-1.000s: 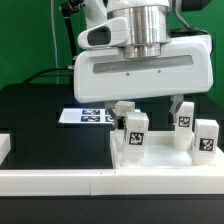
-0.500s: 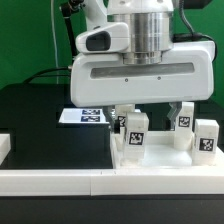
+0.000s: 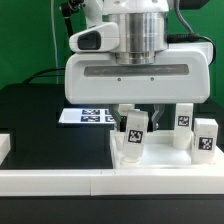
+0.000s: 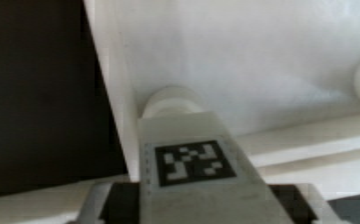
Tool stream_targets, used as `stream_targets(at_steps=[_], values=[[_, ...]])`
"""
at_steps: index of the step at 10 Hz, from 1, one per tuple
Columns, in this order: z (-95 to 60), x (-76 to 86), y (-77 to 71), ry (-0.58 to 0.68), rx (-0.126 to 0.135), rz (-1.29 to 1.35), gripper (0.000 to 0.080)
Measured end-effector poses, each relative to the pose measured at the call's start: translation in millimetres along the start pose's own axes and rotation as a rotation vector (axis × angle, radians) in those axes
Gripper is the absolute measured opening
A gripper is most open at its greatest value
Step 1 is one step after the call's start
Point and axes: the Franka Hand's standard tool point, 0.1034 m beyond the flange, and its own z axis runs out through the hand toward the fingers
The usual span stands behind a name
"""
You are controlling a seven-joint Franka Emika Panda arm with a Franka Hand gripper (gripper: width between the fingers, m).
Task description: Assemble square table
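Observation:
My gripper (image 3: 136, 112) is shut on a white table leg (image 3: 135, 130) with a black-white tag. It holds the leg slightly tilted over the near-left part of the white square table top (image 3: 158, 160). In the wrist view the leg (image 4: 195, 150) runs out from between the fingers, the gripper (image 4: 195, 204) closed on its sides, with the top (image 4: 248, 60) below it. Two more legs (image 3: 184, 118) (image 3: 206, 138) stand on the exterior view's right, and another (image 3: 123, 110) shows partly behind the held one. The fingers show below the hand's body in the exterior view.
The marker board (image 3: 92, 116) lies on the black table behind the top. A long white border rail (image 3: 90, 181) runs along the front, with a white block (image 3: 4, 148) at the exterior view's left edge. A green wall stands behind.
The hand has shifted toward the exterior view's left. The held leg has tilted a little and stays in about the same place.

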Motion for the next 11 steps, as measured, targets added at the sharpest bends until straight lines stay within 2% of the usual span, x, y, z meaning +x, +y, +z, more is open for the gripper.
stream_targets(at_steps=[2, 5, 6, 7, 9, 10, 11], values=[[0.8, 2.1, 3.8, 0.018, 0.007, 0.115, 0.0294], [4.2, 9.5, 13.6, 0.092, 0.08, 0.505, 0.0291], [5.0, 9.7, 15.4, 0.109, 0.093, 0.614, 0.0291], [4.9, 10.2, 15.2, 0.115, 0.116, 0.732, 0.0291], [4.3, 5.8, 11.8, 0.099, 0.134, 0.943, 0.0291], [5.1, 2.2, 10.2, 0.094, 0.154, 1.065, 0.0291], [6.3, -1.9, 1.3, 0.084, 0.157, 1.138, 0.029]])
